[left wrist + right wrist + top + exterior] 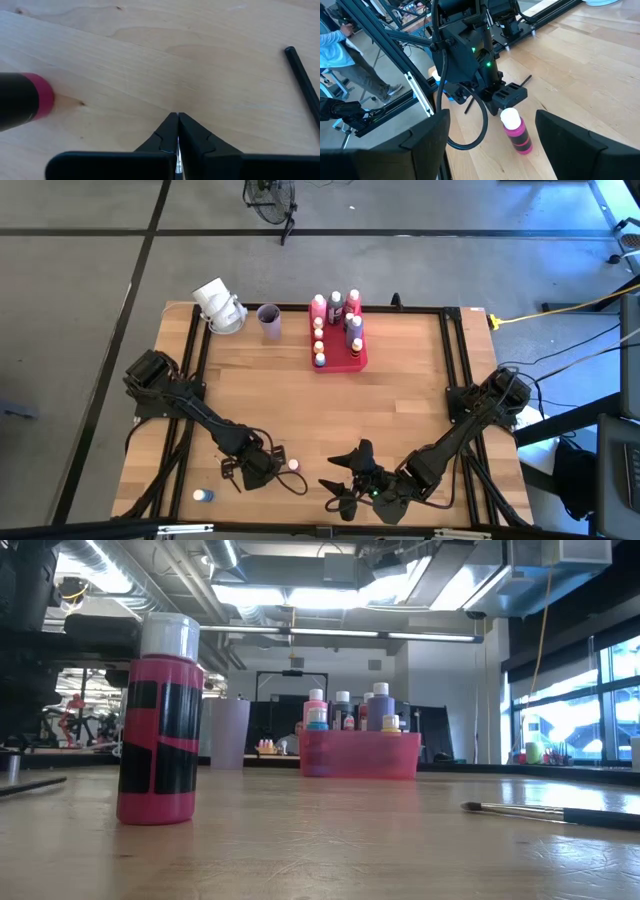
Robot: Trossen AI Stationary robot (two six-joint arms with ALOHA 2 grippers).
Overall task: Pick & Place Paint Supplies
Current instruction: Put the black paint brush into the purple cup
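A pink paint bottle (293, 466) with a black label and a white cap stands upright on the table near its front edge; it also shows large in the low view (158, 720). My left gripper (268, 470) points down just left of the bottle, its fingers shut (178, 120) on a thin paintbrush. A thin dark paintbrush (306, 85) lies flat on the wood beside it, apart from the fingers. My right gripper (490, 150) hovers open to the right, facing the bottle (516, 131). A small blue bottle (203, 496) stands at the front left.
At the back middle, a pink-red tray (340, 363) holds several bottles, with a lilac cup (269, 320) and a white object (220, 306) to its left. Another paintbrush (560, 812) lies on the table. A person (340, 45) stands beyond the table.
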